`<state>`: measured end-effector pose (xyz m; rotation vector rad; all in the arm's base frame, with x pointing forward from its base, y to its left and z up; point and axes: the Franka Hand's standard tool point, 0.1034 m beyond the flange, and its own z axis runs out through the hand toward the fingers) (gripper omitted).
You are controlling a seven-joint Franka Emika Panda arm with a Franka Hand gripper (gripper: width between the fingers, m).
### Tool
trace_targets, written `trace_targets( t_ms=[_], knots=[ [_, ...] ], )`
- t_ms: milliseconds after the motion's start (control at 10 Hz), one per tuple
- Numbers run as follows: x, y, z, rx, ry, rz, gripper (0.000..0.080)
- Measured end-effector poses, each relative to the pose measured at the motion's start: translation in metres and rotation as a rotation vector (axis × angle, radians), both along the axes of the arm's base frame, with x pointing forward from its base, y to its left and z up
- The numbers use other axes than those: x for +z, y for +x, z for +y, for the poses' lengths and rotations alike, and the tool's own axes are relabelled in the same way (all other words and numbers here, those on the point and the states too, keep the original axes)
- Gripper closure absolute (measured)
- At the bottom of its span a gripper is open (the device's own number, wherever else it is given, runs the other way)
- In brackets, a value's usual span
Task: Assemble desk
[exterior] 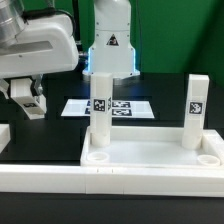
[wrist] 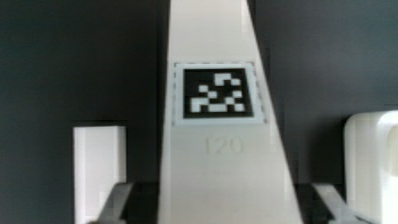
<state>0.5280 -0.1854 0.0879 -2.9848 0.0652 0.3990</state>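
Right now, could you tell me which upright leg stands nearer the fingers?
The leg on the exterior view's left, overlapping the marker board; the other leg stands farther from the fingers.

In the wrist view, a leg [wrist: 214,40] carries a black-and-white tag [wrist: 217,95]. Under it are faint raised digits [wrist: 221,148], maybe 120. On the tabletop [exterior: 150,152], the left-side leg [exterior: 100,130] and the right-side leg [exterior: 195,130] each carry such a tag. Behind the tabletop, the marker board [exterior: 75,108] shows several tags, and the robot base [exterior: 112,62] has a warning triangle [exterior: 113,42].
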Motion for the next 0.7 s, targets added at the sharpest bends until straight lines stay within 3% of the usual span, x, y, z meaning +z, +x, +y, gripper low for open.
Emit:
trace_targets(
  t_ms=[300, 500, 700],
  knots=[
    [0.029, 0.036, 0.012, 0.028, -0.077, -0.220, 0.0509],
    [0.042, 0.042, 0.011, 0.025, -0.110, -0.310, 0.0509],
    [0.038, 0.038, 0.002, 0.028, -0.158, -0.409, 0.0509]
  ],
)
